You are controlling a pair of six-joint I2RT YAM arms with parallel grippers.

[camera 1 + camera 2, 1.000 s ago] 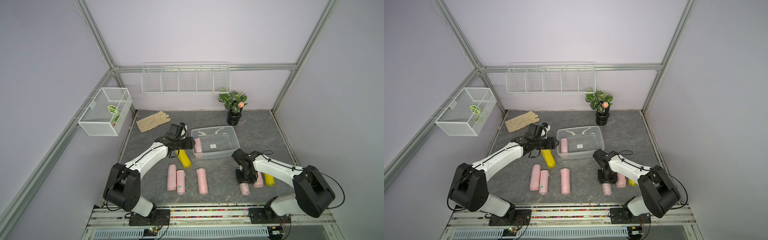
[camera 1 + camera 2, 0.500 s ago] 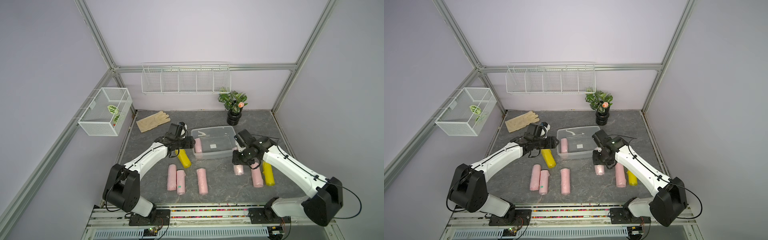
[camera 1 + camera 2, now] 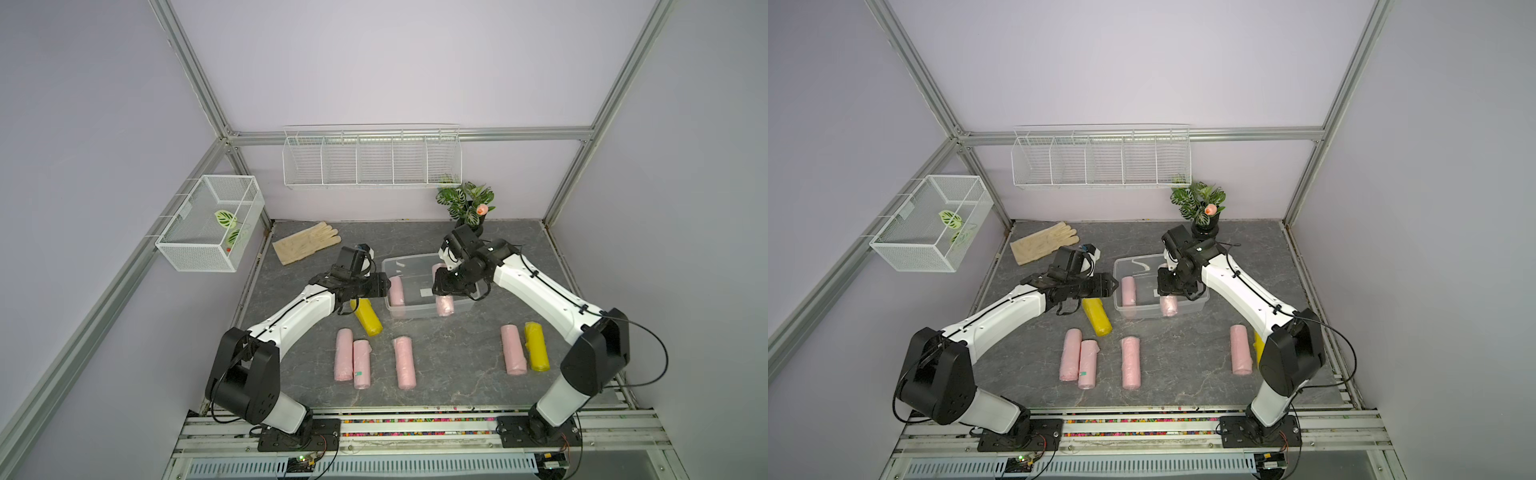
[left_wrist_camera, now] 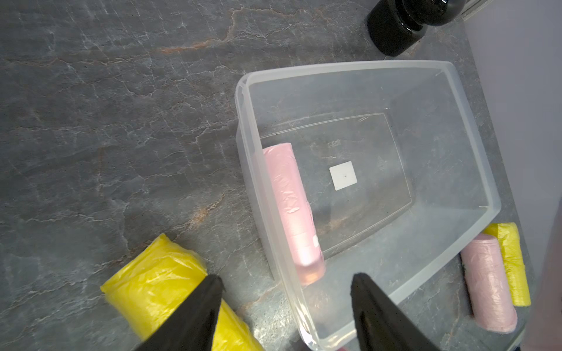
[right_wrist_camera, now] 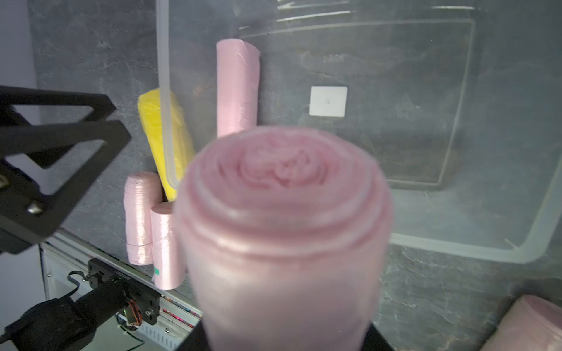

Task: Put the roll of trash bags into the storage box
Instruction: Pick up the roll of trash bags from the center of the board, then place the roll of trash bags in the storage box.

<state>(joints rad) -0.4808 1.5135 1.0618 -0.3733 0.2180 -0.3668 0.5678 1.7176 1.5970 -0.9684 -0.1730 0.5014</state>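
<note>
One pink roll (image 5: 282,228) is hanging end-down, pinched in the right hand (image 3: 443,290), apparently above the storage box (image 3: 415,312) floor. The left hand (image 4: 286,281) is hovering spread alongside.

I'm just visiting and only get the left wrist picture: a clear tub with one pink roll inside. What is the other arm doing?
Observer: The right gripper is shut on a second pink roll of trash bags, holding it over the clear rectangular plastic storage box.
Visitor: How many rolls lie outside the tub? I see three.
Observer: Six: four pink plastic rolls and two yellow plastic rolls on the grey stone-patterned tabletop.
Visitor: Anything besides rolls?
Observer: A beige fabric glove lies flat near the table's far left corner.
</note>
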